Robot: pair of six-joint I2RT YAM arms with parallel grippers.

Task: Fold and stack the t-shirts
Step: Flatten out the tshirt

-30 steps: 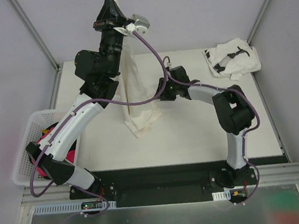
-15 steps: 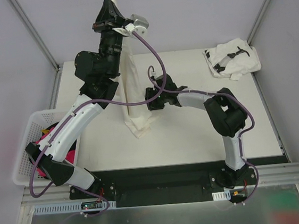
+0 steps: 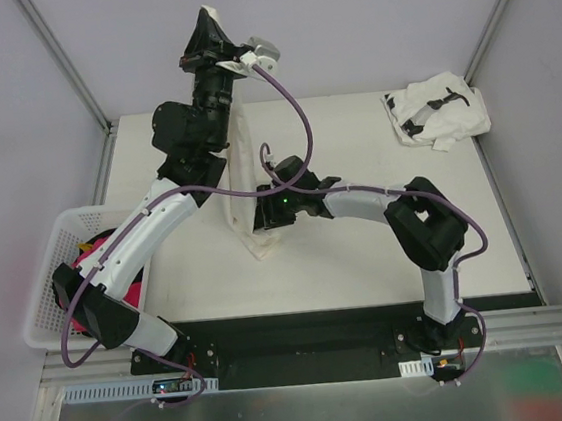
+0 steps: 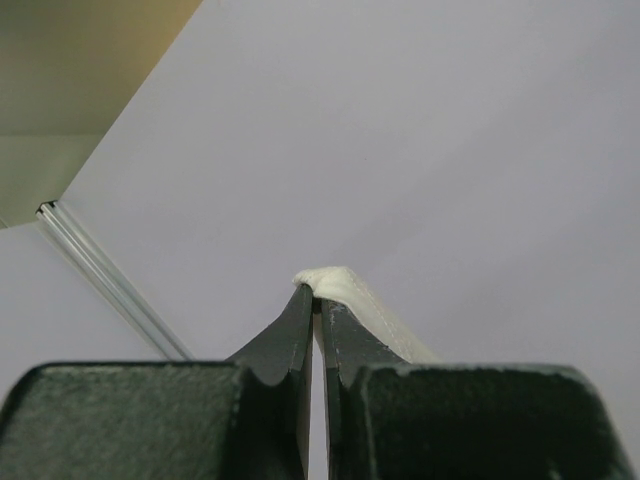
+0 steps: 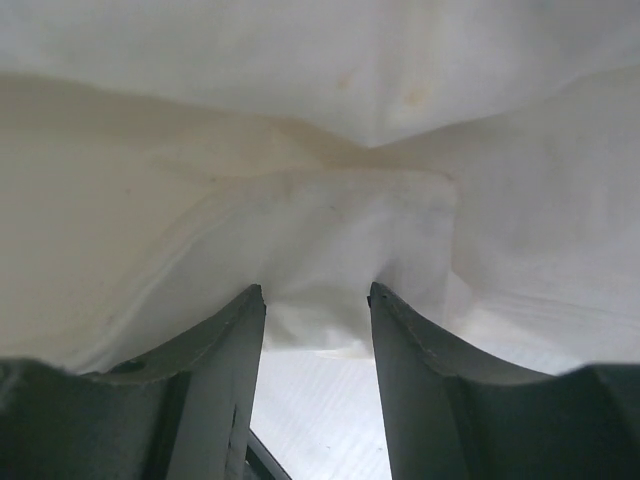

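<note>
Seen from above, my left jaws hold the cream-white t-shirt [image 3: 249,179] high, its tail on the bench [image 3: 366,252], the printed t-shirt [image 3: 438,110] well apart at the far right corner; in the left wrist view, they pinch its edge tight; in the right wrist view, my right jaws stand spread, cloth bunched at the tips.

Right gripper [image 5: 315,292] reached the cream t-shirt [image 5: 320,190].

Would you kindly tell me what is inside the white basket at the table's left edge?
A pink item shows inside the basket; the left arm covers the rest.
</note>
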